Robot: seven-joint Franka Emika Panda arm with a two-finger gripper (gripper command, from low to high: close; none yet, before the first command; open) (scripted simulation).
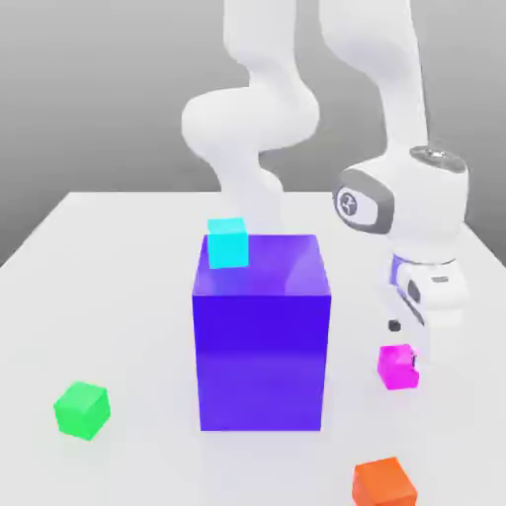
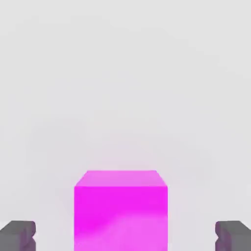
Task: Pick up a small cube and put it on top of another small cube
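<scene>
Nearest, toward the exterior view's right, can see an orange cube, resting on the white worktop, turned a little at an angle. Slightly farther, well apart at the exterior view's left, can find the green cube, also resting on the worktop, with nothing on top, and turned at an angle. Near the middle, can see a large blue-purple block, standing upright, much bigger than any of the cubes. A little farther back, to the exterior view's right of the block, can find the magenta cube, down on the worktop, apart from the block and also from the green cube. Just at this cube, can see the hand, pointing down, with fingers spread wide, one on each side. In the hand view, can notice a free gap between the magenta cube and each finger, so not pinching it. Higher up and farther, can see a cyan cube on top of the block, toward the exterior view's left side of it. Farthest, can see parts of the white robot arm, before a grey background.
</scene>
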